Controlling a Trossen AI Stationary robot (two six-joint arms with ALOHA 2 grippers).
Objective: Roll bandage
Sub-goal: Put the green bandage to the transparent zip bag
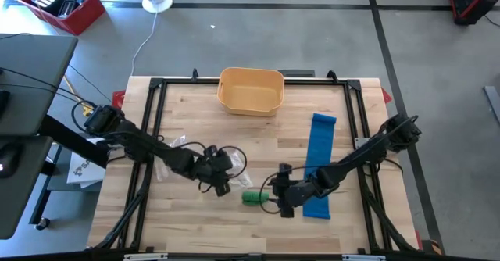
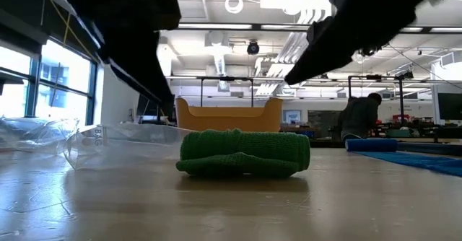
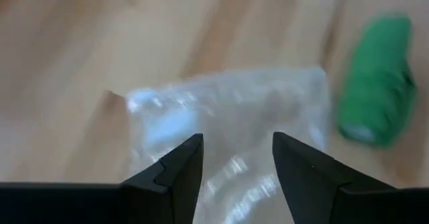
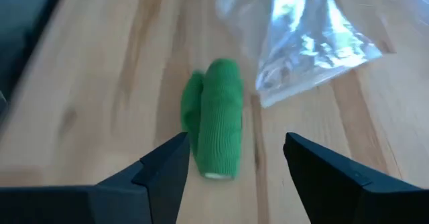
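Two arms, each with one gripper: left gripper (image 1: 221,184), right gripper (image 1: 283,202). One green roll (image 1: 255,197) on one wooden table (image 1: 250,136). One blue strip (image 1: 319,161), laid flat. One yellow tub (image 1: 250,91). One clear plastic bag (image 4: 310,39) near the roll, perhaps more of them further left, hard to tell apart. One red crate (image 1: 62,3) on the floor. One white round base (image 1: 157,1) beside it. One person (image 2: 359,116) in the room behind.
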